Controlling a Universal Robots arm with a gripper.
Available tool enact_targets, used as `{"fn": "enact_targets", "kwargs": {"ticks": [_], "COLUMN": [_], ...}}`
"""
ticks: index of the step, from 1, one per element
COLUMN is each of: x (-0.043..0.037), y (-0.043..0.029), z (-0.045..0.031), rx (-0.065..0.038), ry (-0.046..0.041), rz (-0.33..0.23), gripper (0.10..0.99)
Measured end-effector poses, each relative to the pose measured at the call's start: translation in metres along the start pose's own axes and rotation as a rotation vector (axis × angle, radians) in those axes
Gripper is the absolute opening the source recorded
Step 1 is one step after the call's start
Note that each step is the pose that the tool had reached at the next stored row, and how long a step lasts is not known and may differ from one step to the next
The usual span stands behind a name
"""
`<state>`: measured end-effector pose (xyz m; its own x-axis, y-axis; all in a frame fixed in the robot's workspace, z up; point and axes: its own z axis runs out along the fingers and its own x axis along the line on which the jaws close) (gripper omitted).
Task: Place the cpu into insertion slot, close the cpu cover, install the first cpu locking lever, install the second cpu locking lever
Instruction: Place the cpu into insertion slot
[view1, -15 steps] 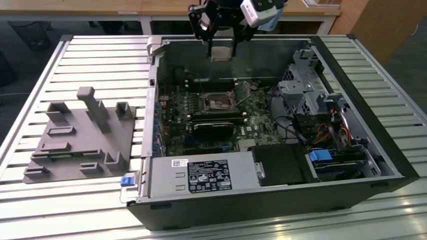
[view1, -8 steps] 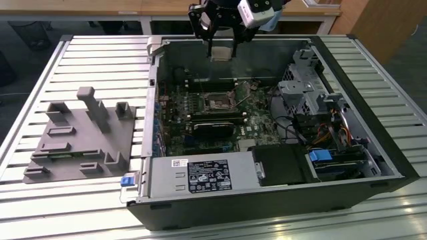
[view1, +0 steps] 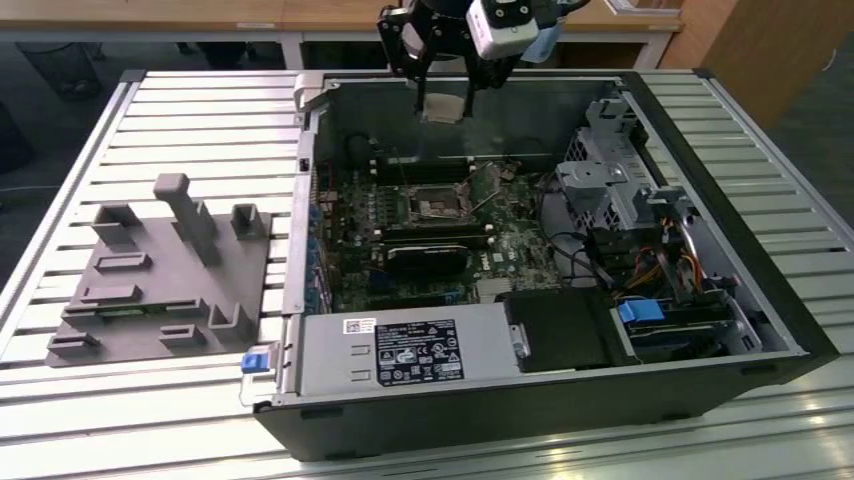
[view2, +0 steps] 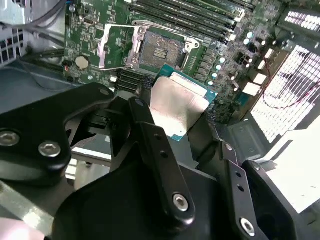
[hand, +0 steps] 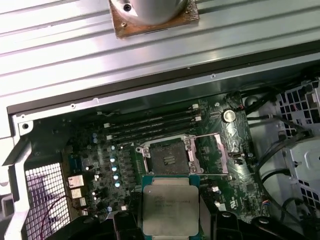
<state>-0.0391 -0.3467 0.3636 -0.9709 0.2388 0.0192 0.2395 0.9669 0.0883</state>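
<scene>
My gripper (view1: 447, 98) hangs over the board inside the open computer case and is shut on the cpu (view1: 443, 108), a flat square chip with a silvery face. In both wrist views the cpu (view2: 175, 102) (hand: 170, 207) sits between the black fingers (view2: 150, 135), above the green board and apart from it. The insertion slot (view1: 434, 203) (view2: 160, 50) (hand: 167, 156) lies bare with its dark centre showing. The cpu cover (view2: 111, 47) (hand: 210, 156), a silver frame, is swung open beside the slot.
A black heatsink-like block (view1: 427, 258) sits just in front of the slot, with long memory slots (hand: 150, 122) on its other side. A power supply (view1: 400, 350) and drive cage (view1: 614, 180) crowd the case. A grey fixture (view1: 160, 270) lies on the slatted table at the exterior view's left.
</scene>
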Motion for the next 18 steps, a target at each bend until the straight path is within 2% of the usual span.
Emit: {"fn": "enact_targets", "kwargs": {"ticks": [18], "x": [0.0], "y": [-0.0001], "z": [0.0032], "rx": [-0.005], "ry": [-0.0225], "rz": [0.253], "gripper": [0.541]}}
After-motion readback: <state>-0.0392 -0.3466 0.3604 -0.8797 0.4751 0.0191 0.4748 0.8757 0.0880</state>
